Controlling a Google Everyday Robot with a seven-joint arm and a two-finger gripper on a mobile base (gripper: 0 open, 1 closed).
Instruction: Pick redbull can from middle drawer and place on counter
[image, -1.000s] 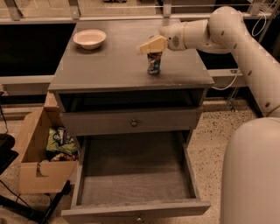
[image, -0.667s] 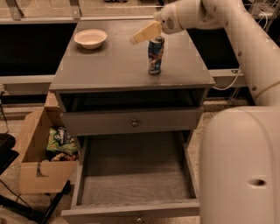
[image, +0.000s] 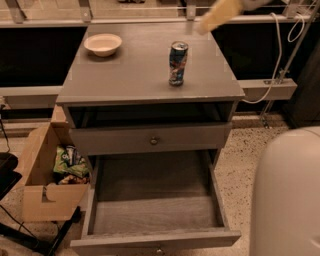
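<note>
The redbull can (image: 178, 62) stands upright on the counter (image: 125, 75), right of its middle. My gripper (image: 218, 15) is at the top edge of the view, above and to the right of the can, clear of it and holding nothing. The middle drawer (image: 155, 215) is pulled out toward me at the bottom; its wood-grain floor is bare. Its knob (image: 159, 250) shows at the bottom edge.
A cream bowl (image: 102, 44) sits at the counter's back left. A closed drawer front (image: 150, 140) lies under a dark open slot (image: 150, 115). A cardboard box (image: 40, 192) with snack bags (image: 70, 162) stands on the floor at left. My white body (image: 287, 195) fills the lower right.
My gripper has left the can and moved up and to the right, away from it. The can stays upright on the counter. The view has not shifted.
</note>
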